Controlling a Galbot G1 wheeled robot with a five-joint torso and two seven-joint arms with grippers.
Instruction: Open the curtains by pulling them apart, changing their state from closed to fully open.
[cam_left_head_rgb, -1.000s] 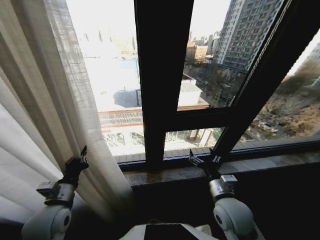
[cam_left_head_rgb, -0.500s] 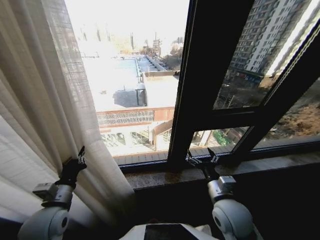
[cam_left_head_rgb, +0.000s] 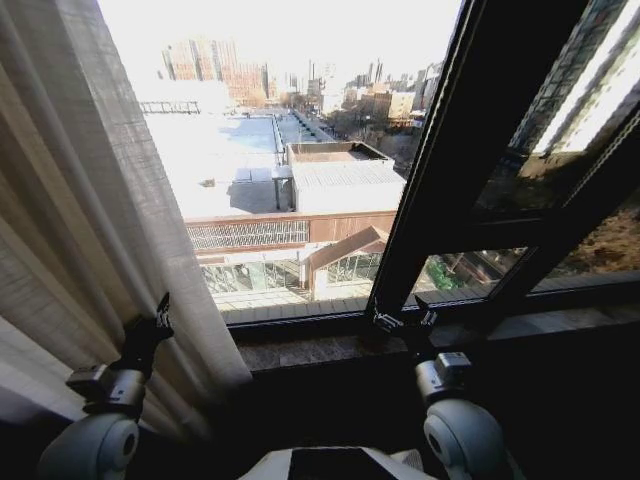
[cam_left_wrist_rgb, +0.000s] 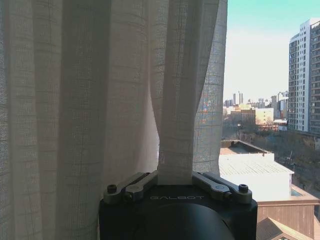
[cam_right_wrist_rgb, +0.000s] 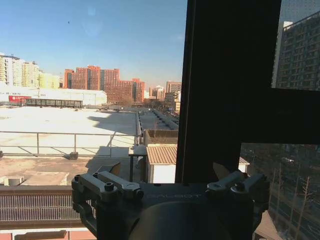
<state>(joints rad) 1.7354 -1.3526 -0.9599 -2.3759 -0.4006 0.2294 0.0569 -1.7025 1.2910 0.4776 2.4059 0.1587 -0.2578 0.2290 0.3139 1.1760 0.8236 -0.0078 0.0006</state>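
A sheer white pleated curtain (cam_left_head_rgb: 80, 220) hangs bunched along the left of the window, its inner edge running down toward the sill. My left gripper (cam_left_head_rgb: 158, 315) is shut on a fold of that edge. In the left wrist view the fold rises straight out of the left gripper (cam_left_wrist_rgb: 175, 179), with the rest of the curtain (cam_left_wrist_rgb: 90, 100) spread behind it. My right gripper (cam_left_head_rgb: 405, 320) stands open above the sill, holding nothing. In the right wrist view the right gripper (cam_right_wrist_rgb: 167, 175) faces the bare glass.
A thick dark window frame bar (cam_left_head_rgb: 450, 180) slants up right of centre, with a crossbar (cam_left_head_rgb: 520, 235) branching off to the right. The stone sill (cam_left_head_rgb: 310, 350) runs across below the glass. Rooftops and tower blocks lie outside. Below the sill the wall is dark.
The whole head view has swung, so the frame bar now sits further right and more glass shows. My left gripper stays shut on the curtain edge, and the right gripper stays open.
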